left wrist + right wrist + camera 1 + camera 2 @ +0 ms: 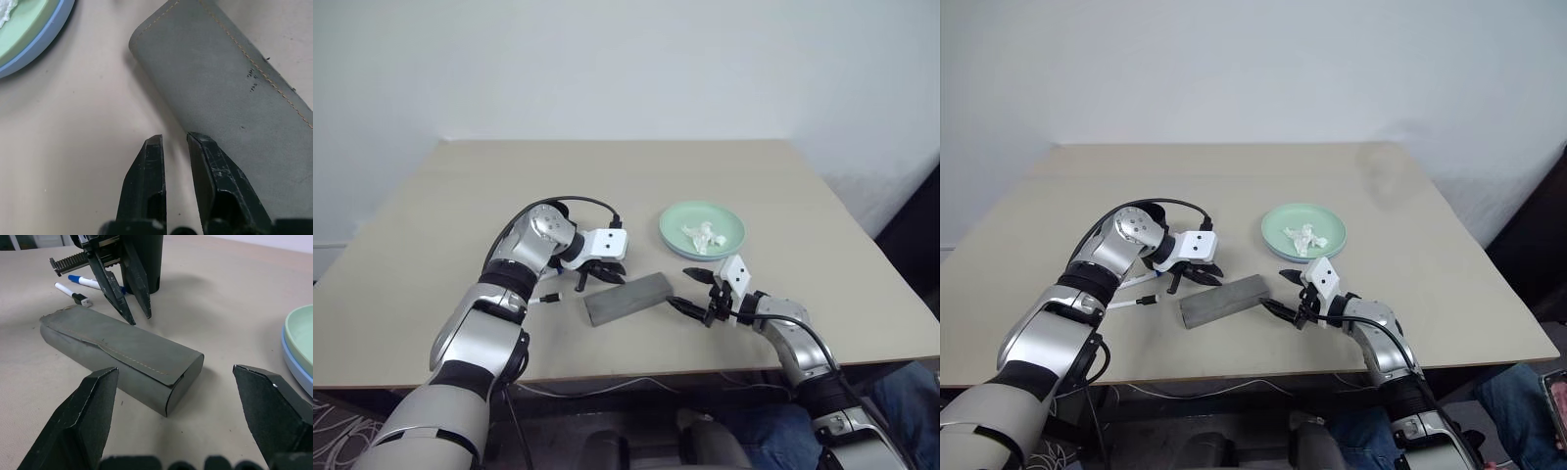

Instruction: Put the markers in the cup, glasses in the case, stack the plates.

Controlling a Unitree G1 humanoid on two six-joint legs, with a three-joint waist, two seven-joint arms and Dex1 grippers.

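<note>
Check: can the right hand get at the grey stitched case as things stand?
Probably yes. The right hand is open, fingers wide, facing the near end of the grey stitched case lying closed on the table, with nothing between them. The left hand hangs over the case's far end, so it shouldn't block.

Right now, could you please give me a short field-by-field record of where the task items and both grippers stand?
plates: mint green plate stacked on the light blue plate, crumpled tissue on top
case: grey case closed, flat on the table, between the grippers
markers: blue-capped marker and black-capped marker lying on the table beside the cup
cup: black cup, upright behind the left gripper
left gripper: nearly shut, empty, tips just above the case's far edge
right gripper: open wide, empty, facing the case's end
glasses: not visible
</note>
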